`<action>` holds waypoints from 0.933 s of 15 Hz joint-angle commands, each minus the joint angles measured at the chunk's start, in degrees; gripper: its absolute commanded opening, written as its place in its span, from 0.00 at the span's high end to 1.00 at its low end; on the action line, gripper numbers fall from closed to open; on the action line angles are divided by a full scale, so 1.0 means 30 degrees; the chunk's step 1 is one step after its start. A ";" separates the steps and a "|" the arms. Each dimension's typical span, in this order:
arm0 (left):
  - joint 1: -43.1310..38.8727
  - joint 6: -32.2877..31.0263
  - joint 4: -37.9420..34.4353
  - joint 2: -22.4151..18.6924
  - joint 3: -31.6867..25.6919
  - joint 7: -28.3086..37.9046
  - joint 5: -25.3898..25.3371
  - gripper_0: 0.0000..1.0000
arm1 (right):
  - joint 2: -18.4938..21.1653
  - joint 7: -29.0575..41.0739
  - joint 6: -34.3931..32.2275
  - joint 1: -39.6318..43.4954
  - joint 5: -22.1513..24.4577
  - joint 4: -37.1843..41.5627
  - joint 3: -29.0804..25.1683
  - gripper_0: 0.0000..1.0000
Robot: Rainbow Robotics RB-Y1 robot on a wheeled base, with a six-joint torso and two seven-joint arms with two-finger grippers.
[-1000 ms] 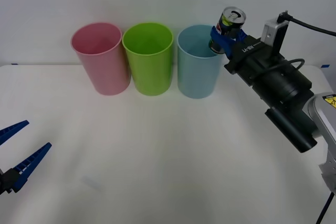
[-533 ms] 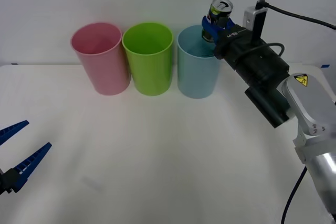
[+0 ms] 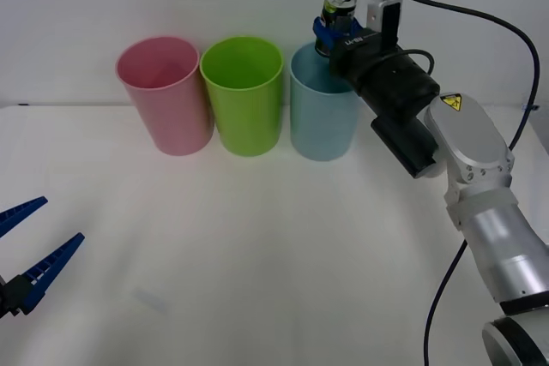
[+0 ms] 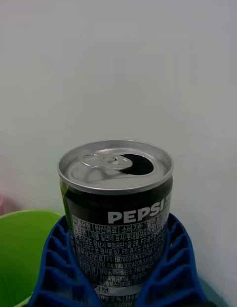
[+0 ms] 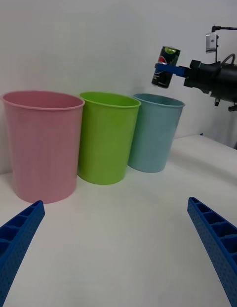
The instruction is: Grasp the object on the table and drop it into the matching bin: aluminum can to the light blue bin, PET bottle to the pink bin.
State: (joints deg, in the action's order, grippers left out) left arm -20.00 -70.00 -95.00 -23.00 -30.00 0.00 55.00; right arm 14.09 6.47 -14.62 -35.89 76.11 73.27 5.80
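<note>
Right gripper (image 3: 327,37) clamped on the can (image 3: 338,8), blue fingers (image 4: 59,267) pressed to both sides of its lower body, pull-tab top up and open. Held upright in the air, above the rim of the blue bin (image 3: 322,115), over that rim's far right edge; clear air between can base and rim in the left wrist view, where the can (image 5: 166,66) hangs slightly tilted above the blue bin (image 5: 154,132). Black forearm slanting back and down to the right, passing over the bin's right edge.

Three bins in a row at the far side of the table (image 3: 257,255), nearly touching at the rims: pink bin (image 3: 165,95) on the left, green bin (image 3: 243,94) in the middle, blue on the right. Green rim just beside the can in the right wrist view.

Wide bare tabletop in front of the bins, from the row to the near edge. Left gripper (image 3: 26,250) parked well above the table at the near left corner, fingers spread wide, holding nothing, well apart from the bins.
</note>
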 commanded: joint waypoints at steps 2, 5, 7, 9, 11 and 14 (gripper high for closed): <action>0.0000 0.0000 0.0000 0.0000 0.0000 0.0000 0.0000 0.00 | -0.0155 -0.0253 0.0012 -0.0020 0.0353 -0.0078 0.0001 0.53; 0.0000 0.0000 0.0000 0.0000 0.0000 0.0000 0.0000 0.00 | -0.0125 -0.0458 -0.0164 0.0039 0.0471 -0.0049 0.0001 0.00; 0.0000 0.0000 0.0000 0.0000 0.0000 0.0000 0.0000 0.00 | -0.0155 -0.0604 -0.0428 0.0097 0.0471 -0.0078 0.0001 0.00; 0.0000 0.0000 0.0000 0.0000 0.0000 0.0000 0.0000 0.00 | -0.0125 -0.0633 -0.0633 0.0156 0.0471 0.0039 0.0001 0.00; 0.0000 0.0000 0.0000 0.0000 0.0000 0.0000 0.0000 0.00 | -0.0125 -0.0633 -0.0692 0.0595 0.0471 0.0625 0.0001 0.00; 0.0000 0.0000 0.0000 0.0000 0.0000 0.0000 0.0000 0.00 | 0.0021 -0.0663 -0.0985 0.1328 0.0500 0.1562 0.0001 0.00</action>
State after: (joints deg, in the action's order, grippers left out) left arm -20.00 -70.00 -95.00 -23.00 -30.00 0.00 55.00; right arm 13.95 4.55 -17.17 -32.41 77.57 77.27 5.79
